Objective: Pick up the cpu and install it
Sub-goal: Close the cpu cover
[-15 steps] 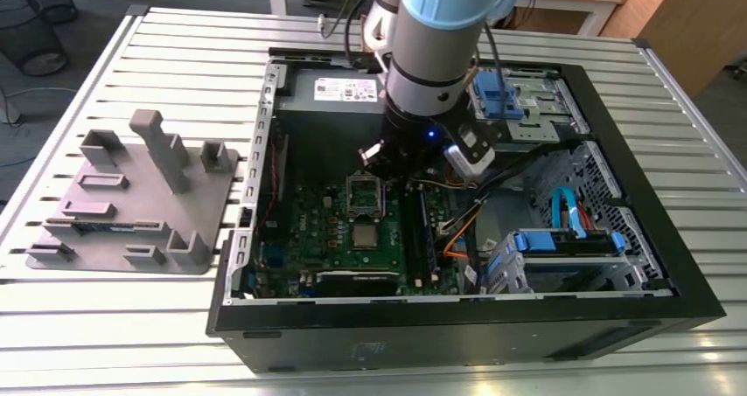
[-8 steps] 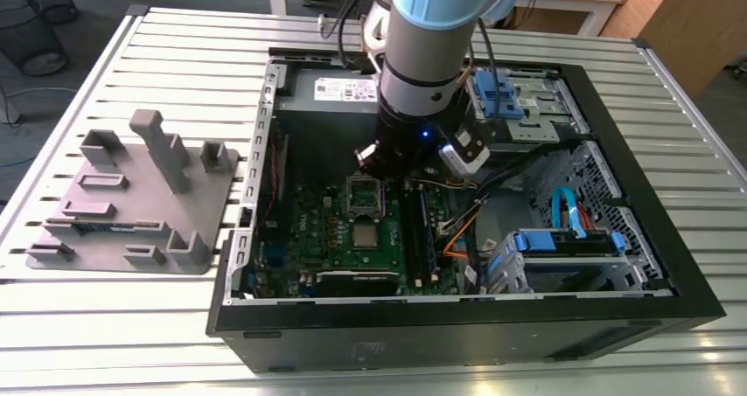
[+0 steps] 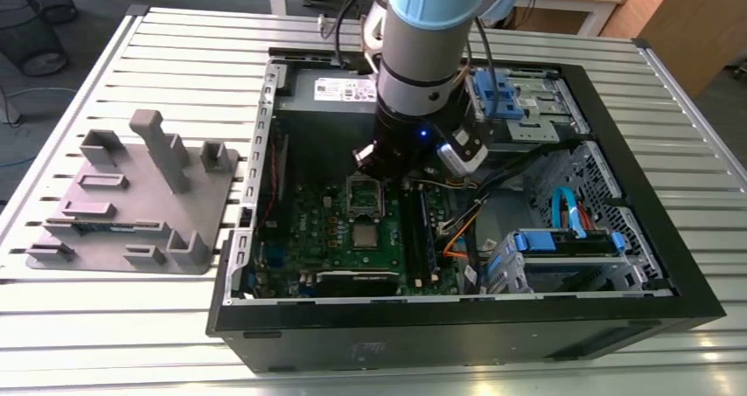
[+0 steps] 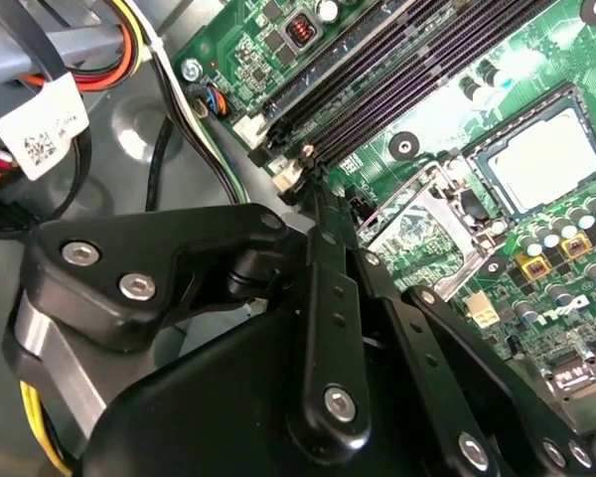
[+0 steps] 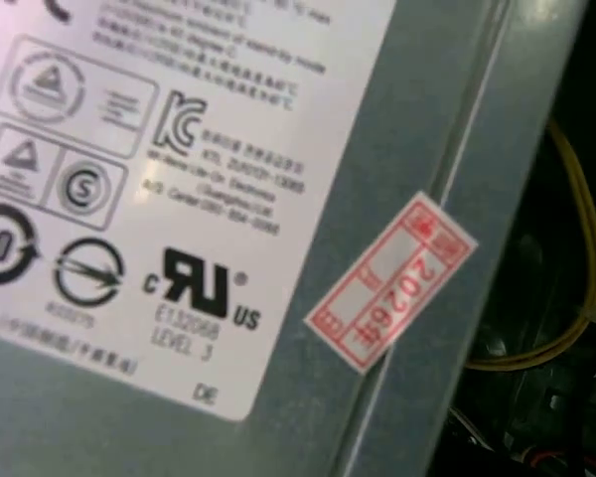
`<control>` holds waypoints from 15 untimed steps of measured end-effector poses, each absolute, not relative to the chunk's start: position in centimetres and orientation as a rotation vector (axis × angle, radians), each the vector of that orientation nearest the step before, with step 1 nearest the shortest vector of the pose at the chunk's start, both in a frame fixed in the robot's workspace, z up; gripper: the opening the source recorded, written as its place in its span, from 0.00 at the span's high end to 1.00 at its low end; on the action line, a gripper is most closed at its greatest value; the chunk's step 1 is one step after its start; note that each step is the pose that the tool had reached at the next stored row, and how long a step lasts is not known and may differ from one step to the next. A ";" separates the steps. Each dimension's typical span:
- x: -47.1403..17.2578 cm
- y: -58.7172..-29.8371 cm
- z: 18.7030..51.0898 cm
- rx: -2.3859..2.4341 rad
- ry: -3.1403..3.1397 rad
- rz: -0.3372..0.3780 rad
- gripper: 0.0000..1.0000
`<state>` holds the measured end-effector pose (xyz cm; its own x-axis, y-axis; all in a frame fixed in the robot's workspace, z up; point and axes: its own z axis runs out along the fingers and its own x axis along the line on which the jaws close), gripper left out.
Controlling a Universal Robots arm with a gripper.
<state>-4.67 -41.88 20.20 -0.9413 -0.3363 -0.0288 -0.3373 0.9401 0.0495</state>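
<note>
Two black fingers (image 4: 323,248) of the tool (image 4: 313,177) are seen pressed together with nothing gripped, tips down by the memory slots (image 4: 397,79). The open socket frame (image 4: 417,227) sits just beside them, and the cpu (image 4: 546,159) is parked flat on the green motherboard (image 4: 536,70) past that frame, clear of the tool. Cables (image 4: 161,164) are bunched on the other side. Farther out, the case wall (image 3: 467,313), the slatted desk (image 3: 140,326) and a grey tray (image 3: 129,195) can be seen.

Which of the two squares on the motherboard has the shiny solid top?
The cpu, lying farther from the arm; the socket frame beside it has a dark centre.
</note>
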 end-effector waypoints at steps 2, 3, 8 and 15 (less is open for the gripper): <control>-4.7 -41.9 20.5 -0.537 3.073 0.083 0.89; -4.7 -41.9 20.7 -0.539 3.073 0.083 0.89; -4.7 -41.9 21.4 -0.541 3.072 0.083 0.89; -4.7 -42.0 21.8 -0.541 3.072 0.083 0.89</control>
